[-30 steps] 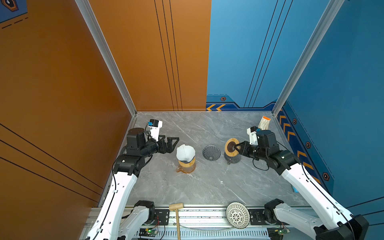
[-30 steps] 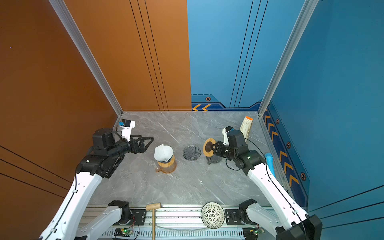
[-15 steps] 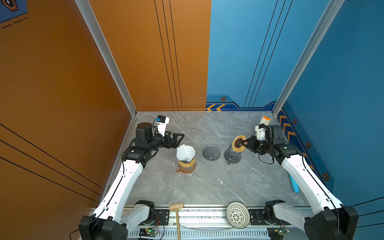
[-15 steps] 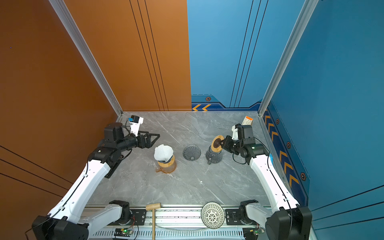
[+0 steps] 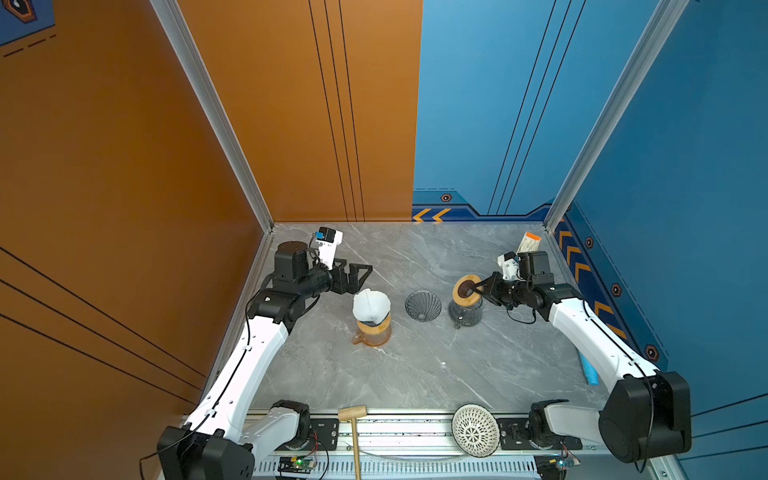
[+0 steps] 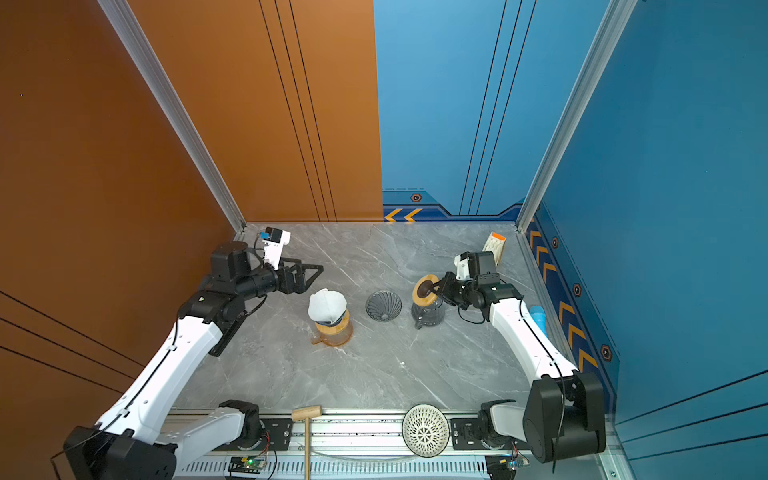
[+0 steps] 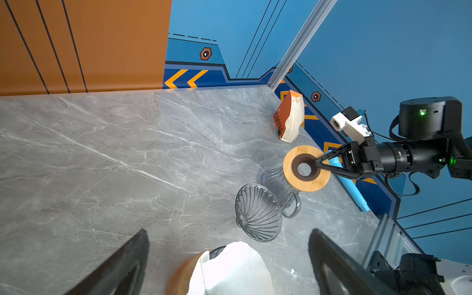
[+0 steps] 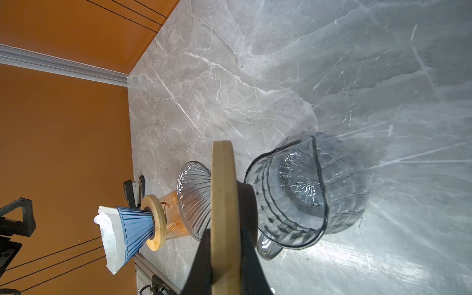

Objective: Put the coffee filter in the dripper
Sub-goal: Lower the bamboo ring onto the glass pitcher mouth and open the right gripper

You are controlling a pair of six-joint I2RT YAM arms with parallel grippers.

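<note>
The paper filter [image 5: 371,305] seems seated in the blue dripper [image 8: 135,229]; left jaws released at its eleven o'clock, right jaws grasping a wooden ring [image 5: 466,291].

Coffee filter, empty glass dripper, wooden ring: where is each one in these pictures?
coffee filter [image 5: 370,304]: in a top view, on its white paper top.
empty glass dripper [image 5: 423,306]: in a top view, on its ribbed inner wall.
wooden ring [image 7: 310,186]: in the left wrist view, on its pale wooden face.
</note>
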